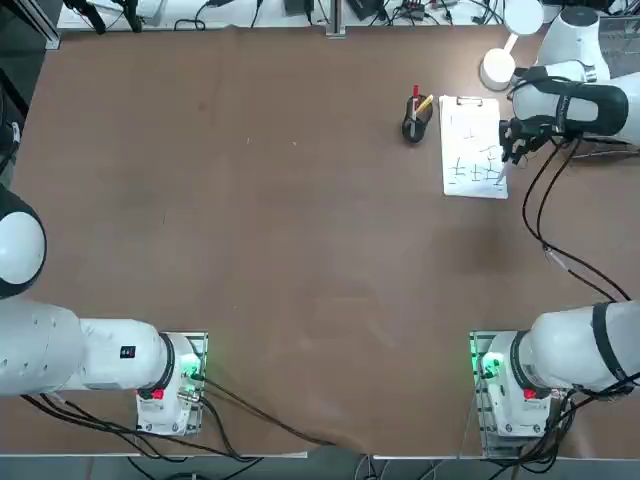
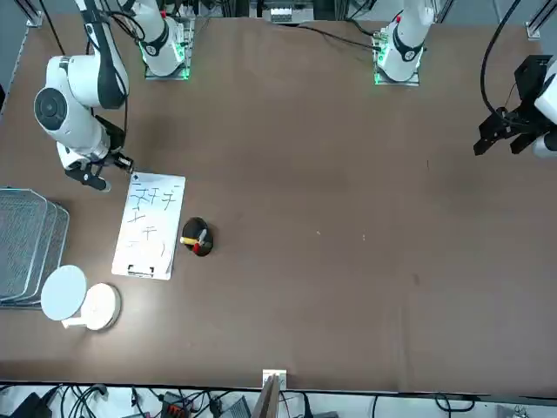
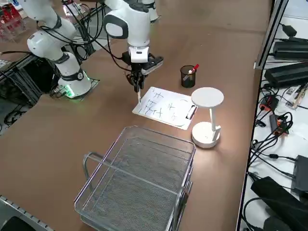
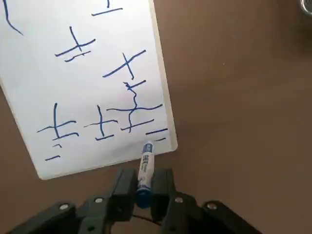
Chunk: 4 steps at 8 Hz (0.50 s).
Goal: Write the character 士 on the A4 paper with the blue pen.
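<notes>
My right claw (image 4: 144, 187) is clamped tight on the blue pen (image 4: 145, 168), which stands between my two fingers (image 4: 124, 187) with its tip pointing down at the A4 paper (image 4: 83, 73). The tip sits right at the sheet's corner nearest my arm, just beside a short blue stroke there; I cannot tell whether it touches the paper. From the side, my claw (image 3: 138, 82) hangs over that near edge of the sheet (image 3: 166, 108), pen (image 3: 139, 94) pointing down.

The paper lies flat on the brown tabletop (image 1: 250, 220), far out on my right side, its clip on the short edge away from me. It carries several blue cross-like characters, crowded towards the end closest to me.

Just beside the sheet stands a dark pen cup (image 1: 414, 122) with a red pen (image 1: 415, 97) and a yellow pen (image 1: 426, 103) in it. A white lamp (image 3: 208, 118) stands near the clip end, and a wire basket (image 3: 139, 183) sits nearby.
</notes>
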{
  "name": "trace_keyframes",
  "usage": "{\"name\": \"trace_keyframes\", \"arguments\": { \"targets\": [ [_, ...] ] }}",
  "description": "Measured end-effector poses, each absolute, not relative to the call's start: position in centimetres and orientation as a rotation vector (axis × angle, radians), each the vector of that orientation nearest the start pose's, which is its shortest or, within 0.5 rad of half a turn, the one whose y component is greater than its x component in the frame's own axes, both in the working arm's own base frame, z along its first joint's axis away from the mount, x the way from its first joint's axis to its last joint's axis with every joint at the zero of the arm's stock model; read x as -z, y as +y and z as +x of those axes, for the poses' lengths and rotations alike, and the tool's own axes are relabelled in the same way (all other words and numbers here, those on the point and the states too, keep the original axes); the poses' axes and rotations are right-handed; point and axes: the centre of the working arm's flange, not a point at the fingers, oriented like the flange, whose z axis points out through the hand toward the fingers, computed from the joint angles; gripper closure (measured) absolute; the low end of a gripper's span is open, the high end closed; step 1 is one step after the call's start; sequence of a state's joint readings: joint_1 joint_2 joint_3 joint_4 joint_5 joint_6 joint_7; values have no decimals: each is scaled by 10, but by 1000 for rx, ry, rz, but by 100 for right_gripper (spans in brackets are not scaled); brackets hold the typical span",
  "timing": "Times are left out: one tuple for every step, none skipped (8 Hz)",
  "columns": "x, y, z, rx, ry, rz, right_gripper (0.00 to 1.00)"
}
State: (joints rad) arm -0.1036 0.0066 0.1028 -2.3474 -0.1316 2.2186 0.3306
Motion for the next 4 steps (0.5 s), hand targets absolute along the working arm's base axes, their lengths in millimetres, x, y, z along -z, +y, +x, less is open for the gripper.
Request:
{"name": "trace_keyframes", "arguments": {
  "targets": [
    [-323,-5,488,-185,299,-3242,80],
    [-326,-7,488,-183,168,-3251,80],
    [-330,-11,488,-182,27,-3253,80],
    [-332,-18,488,-184,-121,-3246,80]
  ]
}}
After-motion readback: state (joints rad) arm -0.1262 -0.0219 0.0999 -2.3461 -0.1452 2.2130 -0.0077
